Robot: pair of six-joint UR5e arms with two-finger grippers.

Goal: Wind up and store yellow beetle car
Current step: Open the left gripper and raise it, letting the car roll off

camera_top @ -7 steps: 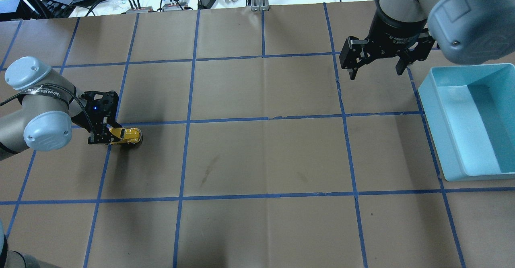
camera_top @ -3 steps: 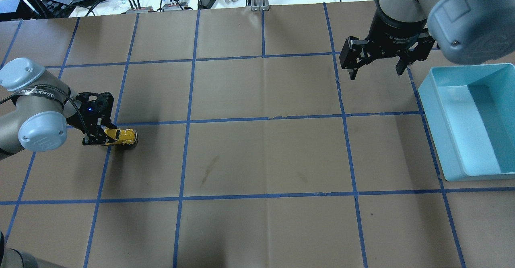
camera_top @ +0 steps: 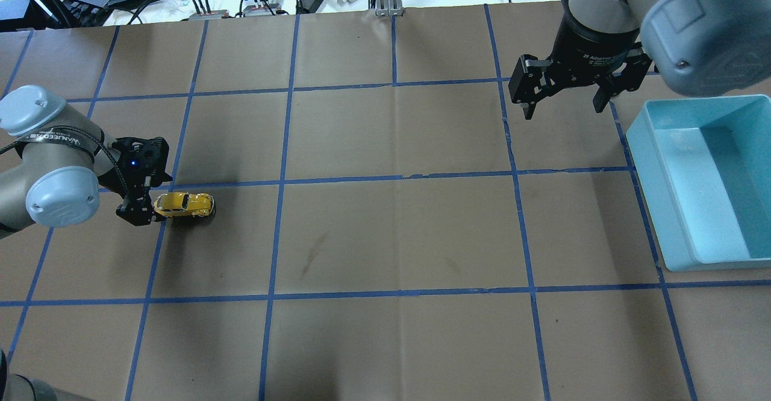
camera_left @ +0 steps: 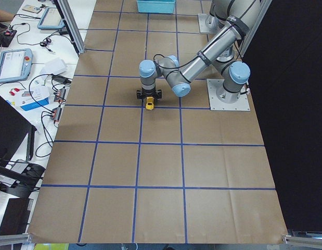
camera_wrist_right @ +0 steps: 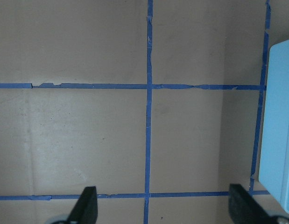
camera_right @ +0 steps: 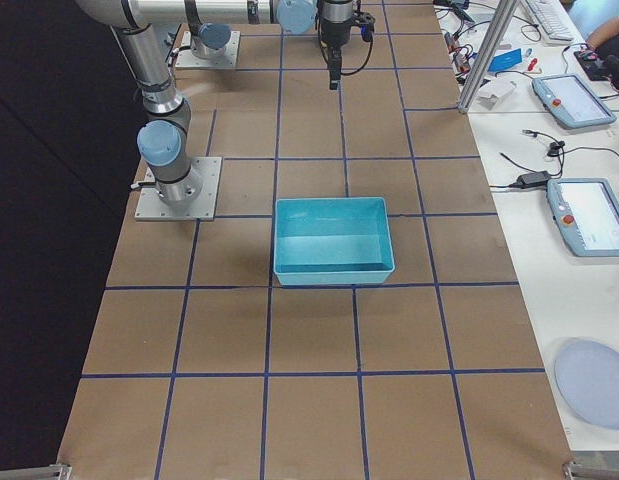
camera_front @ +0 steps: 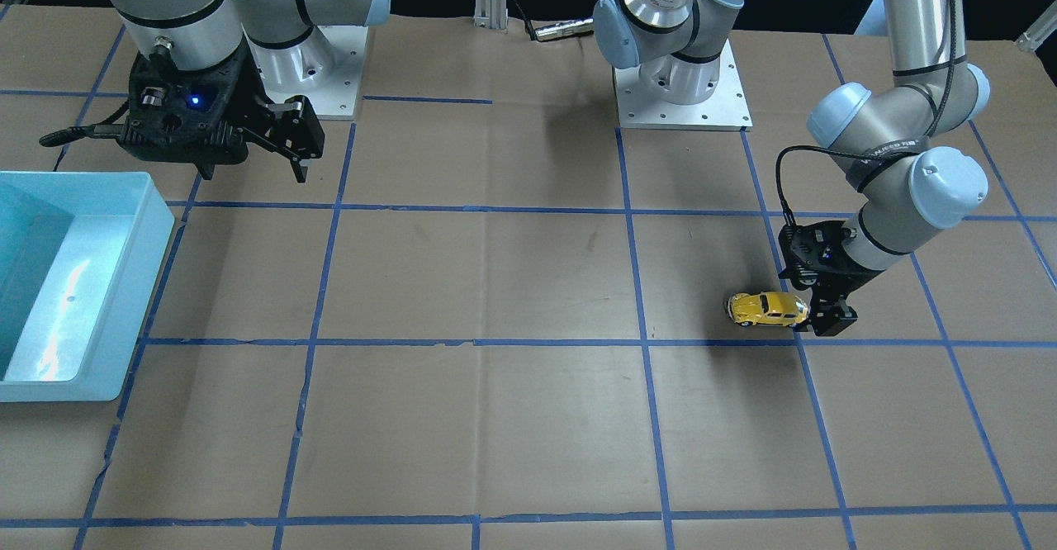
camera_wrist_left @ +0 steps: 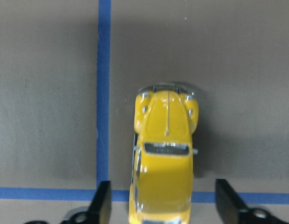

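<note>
left gripper [camera_wrist_left: 164, 203] parted around yellow beetle car [camera_wrist_left: 165, 154], right gripper [camera_top: 564, 109] — "2f adaptive"

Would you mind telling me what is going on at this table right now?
The yellow beetle car stands on its wheels on the table, its rear between the fingers of the left gripper, which is open and not touching it. The right gripper hangs open over bare table beside the blue bin, which is empty, so the car is not yet stored.
</note>
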